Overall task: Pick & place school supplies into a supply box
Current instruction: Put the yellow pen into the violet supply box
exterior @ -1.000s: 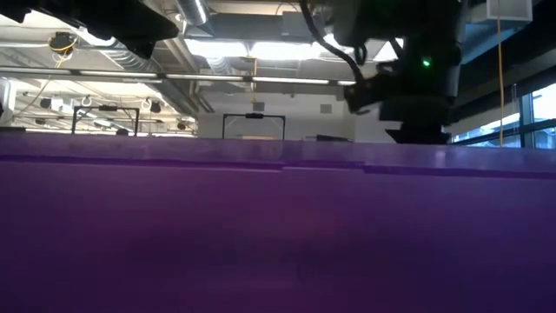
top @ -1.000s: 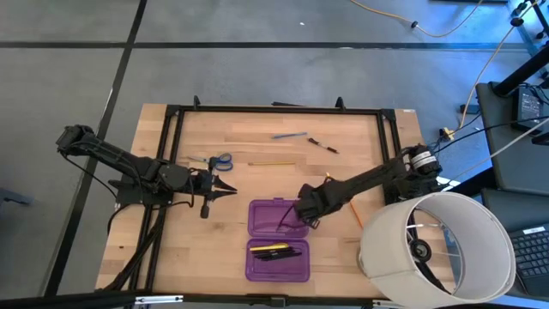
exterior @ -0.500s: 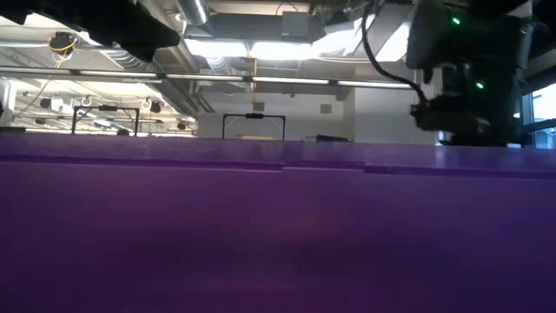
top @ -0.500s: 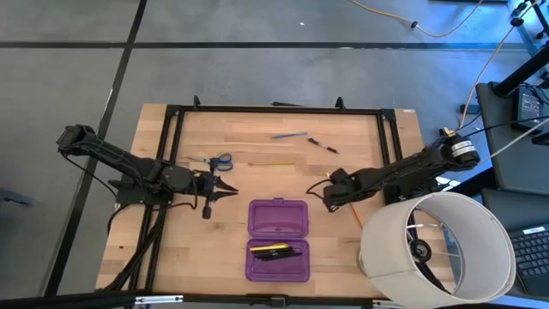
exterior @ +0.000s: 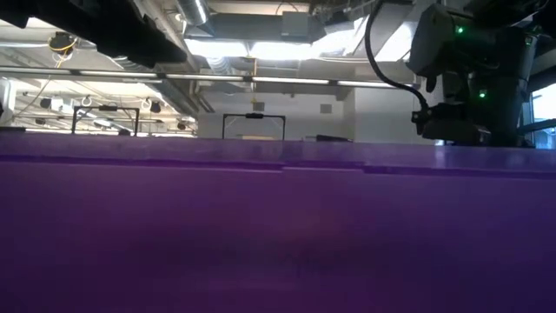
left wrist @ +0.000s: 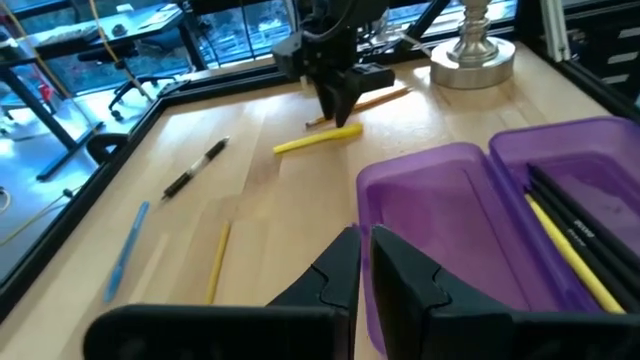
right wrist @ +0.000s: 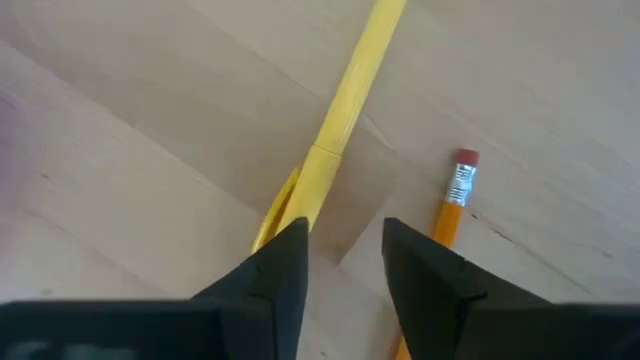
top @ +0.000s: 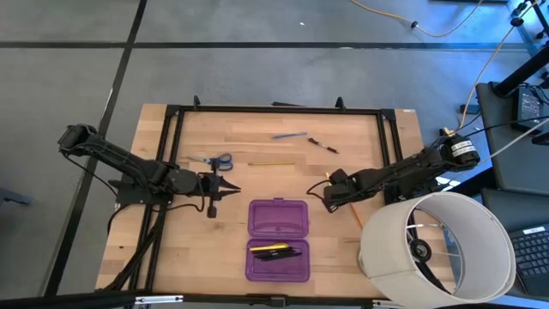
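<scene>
The purple supply box (top: pixel 277 239) lies open on the table; its near half holds a yellow pencil and black pens (top: pixel 276 251). In the low view its purple wall (exterior: pixel 278 235) fills the lower half of the picture. My right gripper (right wrist: pixel 345 250) points down, open, over a yellow pen (right wrist: pixel 340 110) right of the box, next to an orange pencil (right wrist: pixel 452 200). My left gripper (top: pixel 227 187) hovers shut left of the box. Blue-handled scissors (top: pixel 220 160), a blue pen (top: pixel 290 135), a black pen (top: pixel 323 146) and a thin yellow pencil (top: pixel 273 163) lie farther back. My right gripper's one finger (right wrist: pixel 285 265) stands at the side of the yellow pen's end (right wrist: pixel 300 205), coming from above. Bare wood shows between the two fingers. I cannot tell whether the finger touches the pen.
A large white cylinder (top: pixel 437 245) stands at the table's near right corner, close to my right arm. A black frame (top: pixel 279 109) runs along the table's far, left and right sides. Bare wood lies between the box and the far supplies.
My right gripper has gone from above the box's far half toward the table's right edge and come down over the yellow pen, rolling its wrist on the way. For the last half second it has stayed there.
</scene>
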Robot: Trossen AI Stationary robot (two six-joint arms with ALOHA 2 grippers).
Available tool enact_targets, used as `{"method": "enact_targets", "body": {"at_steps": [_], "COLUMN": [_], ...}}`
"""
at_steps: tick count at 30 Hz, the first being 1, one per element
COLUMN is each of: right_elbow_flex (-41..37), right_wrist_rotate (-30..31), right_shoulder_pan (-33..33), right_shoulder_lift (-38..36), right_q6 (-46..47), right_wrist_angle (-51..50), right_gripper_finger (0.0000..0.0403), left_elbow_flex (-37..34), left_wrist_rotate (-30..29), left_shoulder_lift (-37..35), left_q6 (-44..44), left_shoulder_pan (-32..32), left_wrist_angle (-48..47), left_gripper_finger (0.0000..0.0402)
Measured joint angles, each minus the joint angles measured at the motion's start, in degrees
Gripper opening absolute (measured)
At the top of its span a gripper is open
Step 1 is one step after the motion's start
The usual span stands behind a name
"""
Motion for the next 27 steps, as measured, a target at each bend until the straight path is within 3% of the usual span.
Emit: {"method": "enact_targets", "body": {"at_steps": [9,13,20,27], "right_elbow_flex": [0.00,0.00,0.00,0.37], "right_wrist_rotate": [0.67,0.65,0.65,1.27], "right_shoulder_pan": [0.00,0.00,0.07,0.11], "right_shoulder_lift": [0.00,0.02,1.24,5.48], "right_q6": [0.16,0.08,1.64,-0.05], "right_wrist_angle": [5.30,5.35,6.90,7.17], "right_gripper_finger": [0.0239,0.0261,0.0259,0.0224], "left_elbow_flex": [0.00,0.00,0.00,0.00], "left_wrist_rotate": [-0.97,-0.97,-0.97,-0.97], "left_shoulder_lift": [0.16,0.16,0.16,0.16], "left_q6": [-0.02,-0.02,-0.02,-0.02], "left_shoulder_pan": [0.00,0.00,0.01,0.02], "left_wrist_angle": [0.00,0.00,0.00,0.00], "left_gripper_finger": [0.0022,0.0024,0.0021,0.0020]}}
